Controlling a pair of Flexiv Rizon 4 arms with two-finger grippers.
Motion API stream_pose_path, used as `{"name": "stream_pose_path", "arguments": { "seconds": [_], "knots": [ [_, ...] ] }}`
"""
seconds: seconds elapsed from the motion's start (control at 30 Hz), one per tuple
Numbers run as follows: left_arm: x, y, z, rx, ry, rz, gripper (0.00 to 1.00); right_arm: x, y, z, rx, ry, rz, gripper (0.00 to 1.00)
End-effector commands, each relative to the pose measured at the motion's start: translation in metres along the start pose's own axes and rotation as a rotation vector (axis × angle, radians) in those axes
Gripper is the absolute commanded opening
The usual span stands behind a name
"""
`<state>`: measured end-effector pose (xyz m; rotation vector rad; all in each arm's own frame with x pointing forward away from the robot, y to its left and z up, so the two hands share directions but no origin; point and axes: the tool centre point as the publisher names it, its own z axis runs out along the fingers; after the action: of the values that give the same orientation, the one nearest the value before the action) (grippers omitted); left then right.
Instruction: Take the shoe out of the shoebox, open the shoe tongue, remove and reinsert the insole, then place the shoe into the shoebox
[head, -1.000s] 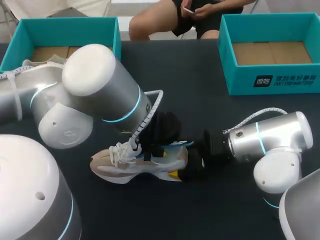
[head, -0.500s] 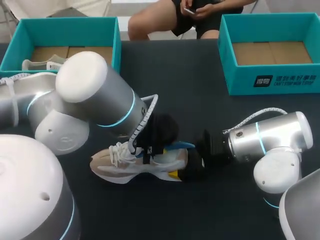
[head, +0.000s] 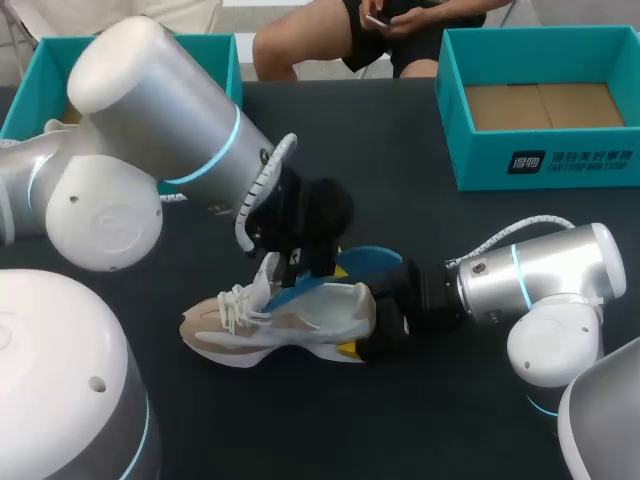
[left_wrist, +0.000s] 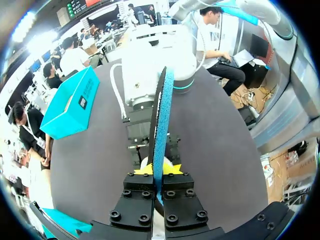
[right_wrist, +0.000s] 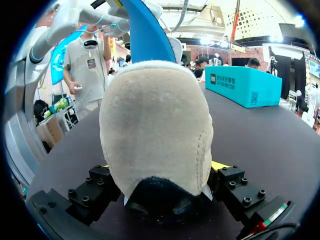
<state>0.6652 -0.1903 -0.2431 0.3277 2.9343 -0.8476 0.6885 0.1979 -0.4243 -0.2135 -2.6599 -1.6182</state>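
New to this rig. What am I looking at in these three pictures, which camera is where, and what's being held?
It is a robot with two arms at a dark table; each arm ends in a two-fingered tool with yellow tips. The head view looks down from above and behind. The two round pictures come from cameras on the wrists, looking out along each tool. On the table lie a beige shoe and two teal shoeboxes, one at the far left, one at the far right. The right tool clamps the shoe's heel from both sides. The left tool pinches a blue insole, which sticks partly out of the shoe.
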Motion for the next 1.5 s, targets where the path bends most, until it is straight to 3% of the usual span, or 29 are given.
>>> {"name": "stream_pose_path", "arguments": {
  "seconds": [0.03, 0.17, 0.33, 0.5, 0.73, 0.87, 1.37, 1.47, 1.5],
  "knots": [
    [-0.005, -0.006, -0.038, 0.059, 0.044, 0.028, 0.0, 0.0, -0.002, 0.005, 0.005, -0.002, 0.001, 0.0],
    [-0.009, -0.02, -0.058, 0.095, 0.031, 0.033, 0.0, 0.0, -0.002, 0.005, 0.005, -0.002, 0.001, 0.0],
    [-0.014, -0.031, -0.091, 0.247, -0.058, 0.034, 0.0, 0.0, -0.002, 0.005, 0.005, -0.002, 0.001, 0.0],
    [-0.021, -0.04, -0.118, 0.328, -0.097, 0.049, 0.0, 0.0, -0.002, 0.005, 0.005, -0.002, 0.001, 0.0],
    [-0.027, -0.038, -0.147, 0.47, -0.109, 0.07, 0.0, 0.0, -0.002, 0.005, 0.005, -0.002, 0.001, 0.0],
    [-0.031, -0.03, -0.147, 0.43, -0.075, 0.053, 0.0, 0.0, -0.002, 0.005, 0.005, -0.002, 0.001, 0.0],
    [-0.031, -0.03, -0.147, 0.43, -0.075, 0.053, 0.0, 0.0, -0.002, 0.005, 0.005, -0.002, 0.001, 0.0],
    [-0.025, -0.029, -0.159, 0.558, -0.008, -0.145, 0.0, 0.0, -0.002, 0.005, 0.005, -0.002, 0.001, 0.0],
    [-0.025, -0.03, -0.162, 0.561, 0.044, -0.235, 0.0, 0.0, -0.002, 0.005, 0.005, -0.002, 0.001, 0.0]
  ]
}}
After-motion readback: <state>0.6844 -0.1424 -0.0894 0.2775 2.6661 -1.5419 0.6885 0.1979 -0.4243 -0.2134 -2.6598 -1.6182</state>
